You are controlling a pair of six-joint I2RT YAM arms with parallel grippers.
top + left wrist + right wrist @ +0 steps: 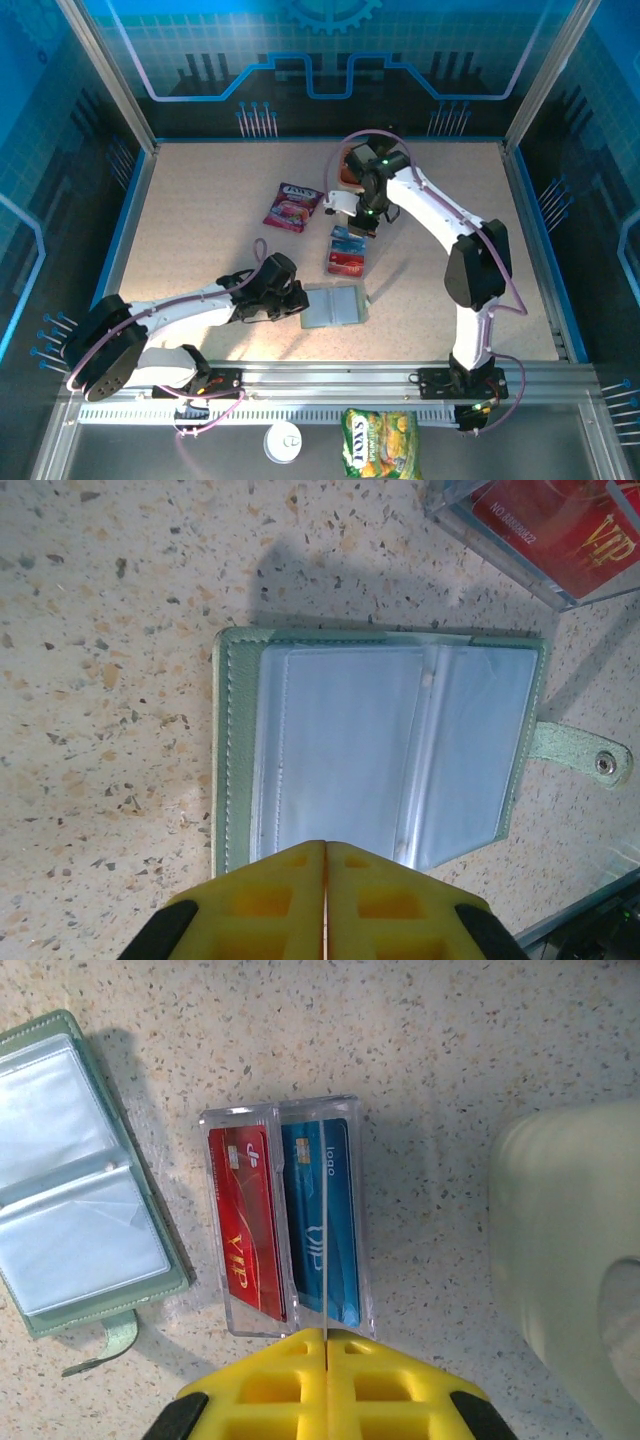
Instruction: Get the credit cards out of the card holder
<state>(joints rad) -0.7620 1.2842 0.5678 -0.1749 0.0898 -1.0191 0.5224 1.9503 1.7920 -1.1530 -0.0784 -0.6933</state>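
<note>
the holder lies open and flat on the counter, its two clear pockets showing pale blue lining and its snap tab out to one side. the left fingers are pressed together at its near edge; whether they pinch it i cannot tell. near the holder a clear two-slot sleeve holds the cards: a red card and a blue card, side by side. the right fingers are closed at the sleeve's end, a thin line running from their seam across the blue card.

Speckled table, open card holder, credit cards, snack packet
</note>
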